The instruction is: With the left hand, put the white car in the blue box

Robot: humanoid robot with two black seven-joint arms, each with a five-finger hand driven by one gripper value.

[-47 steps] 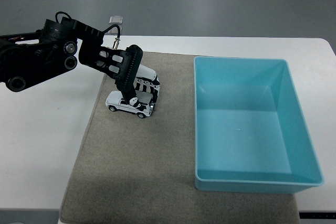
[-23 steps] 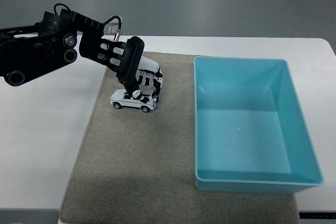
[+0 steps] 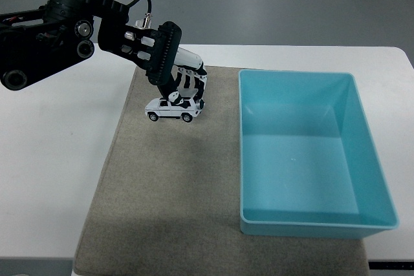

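A grey mat (image 3: pixel 168 192) covers the middle of the white table (image 3: pixel 52 159), with nothing lying between the one white car (image 3: pixel 172 110) and the one blue box (image 3: pixel 304 153) (empty, to the car's right). The left hand (image 3: pixel 165 69) has its fingers (image 3: pixel 187 88) curled down over the car's roof, gripping it above the mat.

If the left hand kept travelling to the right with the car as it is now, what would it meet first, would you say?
Probably the left wall of the blue box. The left hand holds the white car just left of that wall. Height is hard to judge from this view, so the car might clear the rim.
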